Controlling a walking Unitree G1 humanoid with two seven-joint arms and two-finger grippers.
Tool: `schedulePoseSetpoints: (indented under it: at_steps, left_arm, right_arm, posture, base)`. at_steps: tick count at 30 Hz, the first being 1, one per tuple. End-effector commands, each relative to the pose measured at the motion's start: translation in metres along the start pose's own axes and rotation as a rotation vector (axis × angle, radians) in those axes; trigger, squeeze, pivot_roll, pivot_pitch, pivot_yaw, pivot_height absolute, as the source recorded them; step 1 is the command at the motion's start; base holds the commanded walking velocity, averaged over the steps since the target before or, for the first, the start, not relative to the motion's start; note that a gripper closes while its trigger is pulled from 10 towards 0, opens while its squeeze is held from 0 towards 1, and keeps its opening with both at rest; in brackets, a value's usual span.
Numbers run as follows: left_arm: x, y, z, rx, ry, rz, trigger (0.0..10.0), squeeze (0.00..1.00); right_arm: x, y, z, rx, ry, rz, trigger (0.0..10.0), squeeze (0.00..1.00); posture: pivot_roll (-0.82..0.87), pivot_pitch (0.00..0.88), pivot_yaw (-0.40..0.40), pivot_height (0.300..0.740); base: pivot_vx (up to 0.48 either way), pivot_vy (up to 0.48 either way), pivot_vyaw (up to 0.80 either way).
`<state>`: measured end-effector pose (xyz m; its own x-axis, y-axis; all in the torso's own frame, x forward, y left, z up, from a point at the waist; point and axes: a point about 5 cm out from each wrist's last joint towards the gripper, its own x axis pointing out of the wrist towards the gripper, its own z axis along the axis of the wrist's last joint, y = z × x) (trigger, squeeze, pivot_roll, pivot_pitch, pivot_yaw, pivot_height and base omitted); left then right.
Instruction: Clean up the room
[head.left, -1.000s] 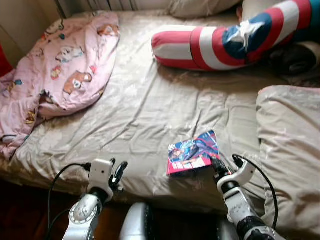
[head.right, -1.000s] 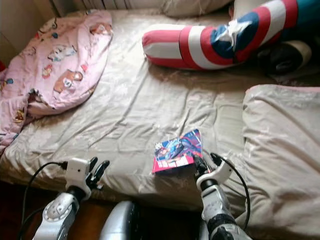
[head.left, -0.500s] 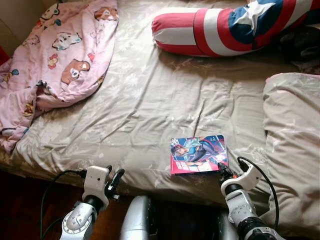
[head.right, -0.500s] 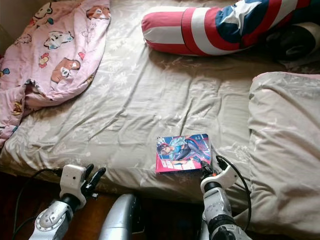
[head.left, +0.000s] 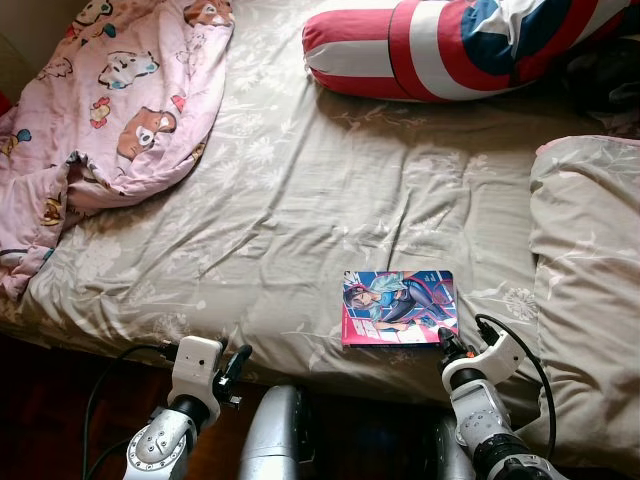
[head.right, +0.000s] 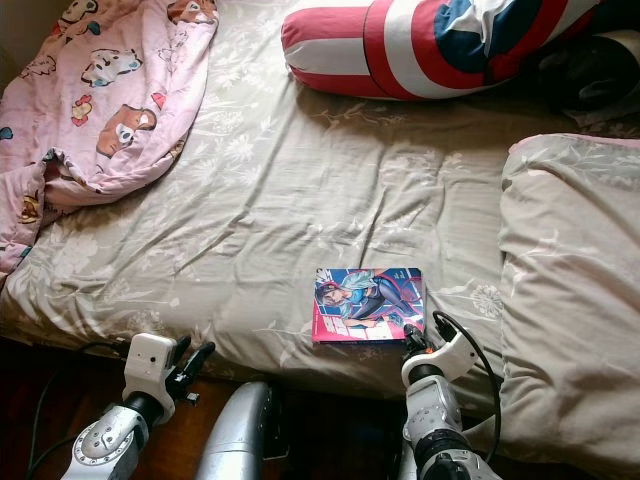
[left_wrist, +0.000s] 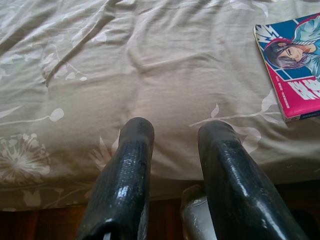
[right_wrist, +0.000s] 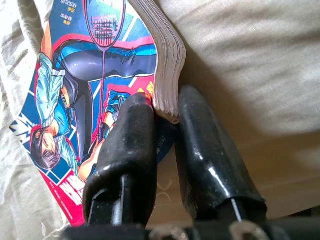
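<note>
Bed (head.left: 300, 200) with comic book (head.left: 400, 307) near its front edge — robot at the bedside.
A pink quilt (head.left: 100, 100) and striped bolster (head.left: 450, 45) lie farther back; the right gripper (right_wrist: 165, 112) pinches the book's near corner between nearly closed fingers, while the left gripper (left_wrist: 170, 132) hovers, fingers parted and holding nothing, at the bed's edge.

Striped bolster (head.left: 450, 45) at bed's far side, beige pillow (head.left: 590, 270) right
</note>
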<state>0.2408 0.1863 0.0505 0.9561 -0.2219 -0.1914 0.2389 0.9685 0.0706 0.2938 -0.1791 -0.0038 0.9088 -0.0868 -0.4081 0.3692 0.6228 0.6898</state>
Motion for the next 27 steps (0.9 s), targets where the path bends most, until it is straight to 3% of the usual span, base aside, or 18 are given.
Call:
schedulePoseSetpoints:
  at_steps: [1, 3, 4, 5, 6, 9, 10, 11, 20, 21, 22, 23, 27]
  left_arm:
    - [-0.0065, 0.0026, -0.0073, 0.012, 0.041, 0.015, 10.0, 0.0]
    - [-0.0059, 0.0023, -0.0068, 0.011, 0.04, 0.014, 10.0, 0.0]
    - [-0.0055, 0.0022, -0.0065, 0.01, 0.039, 0.015, 10.0, 0.0]
    - [-0.0054, 0.0021, -0.0065, 0.01, 0.039, 0.015, 10.0, 0.0]
    - [-0.0052, 0.002, -0.0066, 0.01, 0.039, 0.014, 10.0, 0.0]
    - [-0.0044, 0.0018, -0.0066, 0.009, 0.04, 0.014, 10.0, 0.0]
    - [-0.0043, 0.0017, -0.0065, 0.009, 0.039, 0.014, 10.0, 0.0]
    - [-0.0038, 0.0015, -0.0063, 0.009, 0.038, 0.014, 10.0, 0.0]
    - [0.0016, -0.001, -0.0051, 0.008, 0.031, 0.011, 10.0, 0.0]
    - [0.002, -0.001, -0.005, 0.008, 0.03, 0.011, 10.0, 0.0]
    - [0.0022, -0.001, -0.0049, 0.007, 0.03, 0.011, 10.0, 0.0]
    - [0.0024, -0.0008, -0.0048, 0.008, 0.03, 0.011, 10.0, 0.0]
    - [0.0035, 0.0013, -0.0048, 0.011, 0.031, 0.016, 10.0, 0.0]
  right_arm:
    - [-0.013, -0.027, -0.0192, -0.01, 0.067, -0.131, 10.0, 0.0]
    - [-0.0132, -0.0271, -0.0198, -0.006, 0.069, -0.129, 10.0, 0.0]
    - [-0.0135, -0.0273, -0.0202, -0.006, 0.071, -0.126, 10.0, 0.36]
    - [-0.0136, -0.0274, -0.0204, -0.005, 0.071, -0.126, 10.0, 0.36]
    - [-0.0138, -0.028, -0.0206, -0.008, 0.073, -0.129, 10.0, 1.0]
    - [-0.0141, -0.0298, -0.0197, -0.009, 0.073, -0.142, 10.0, 1.0]
    - [-0.0142, -0.0303, -0.0193, -0.009, 0.072, -0.144, 10.0, 0.88]
    - [-0.0143, -0.0312, -0.0187, -0.012, 0.071, -0.149, 10.0, 0.0]
    - [-0.0153, -0.0359, -0.0166, -0.022, 0.068, -0.184, 10.0, 0.0]
    - [-0.0152, -0.0355, -0.0166, -0.018, 0.068, -0.18, 10.0, 0.38]
    - [-0.0151, -0.0353, -0.0166, -0.018, 0.069, -0.177, 10.0, 0.38]
    - [-0.0149, -0.035, -0.0165, -0.02, 0.07, -0.174, 10.0, 1.0]
    - [-0.0149, -0.0347, -0.0171, -0.028, 0.074, -0.179, 10.0, 1.0]
  posture:
    - [0.2, 0.332, 0.129, 0.636]
    - [0.2, 0.332, 0.129, 0.636]
    - [0.2, 0.332, 0.129, 0.636]
    - [0.2, 0.332, 0.129, 0.636]
    - [0.2, 0.33, 0.128, 0.636]
    - [0.2, 0.327, 0.127, 0.636]
    - [0.2, 0.327, 0.127, 0.636]
    - [0.2, 0.325, 0.126, 0.636]
    - [0.19, 0.305, 0.123, 0.636]
    - [0.19, 0.303, 0.123, 0.636]
    - [0.19, 0.303, 0.123, 0.636]
    - [0.19, 0.304, 0.122, 0.636]
    - [0.18, 0.302, 0.121, 0.636]
  base:
    - [0.0, 0.0, 0.0]
    - [0.0, 0.0, 0.0]
    - [0.0, 0.0, 0.0]
    - [0.0, 0.0, 0.0]
    - [0.0, 0.0, 0.0]
    - [0.0, 0.0, 0.0]
    - [0.0, 0.0, 0.0]
    - [0.0, 0.0, 0.0]
    - [0.0, 0.0, 0.0]
    - [0.0, 0.0, 0.0]
    - [0.0, 0.0, 0.0]
    - [0.0, 0.0, 0.0]
    - [0.0, 0.0, 0.0]
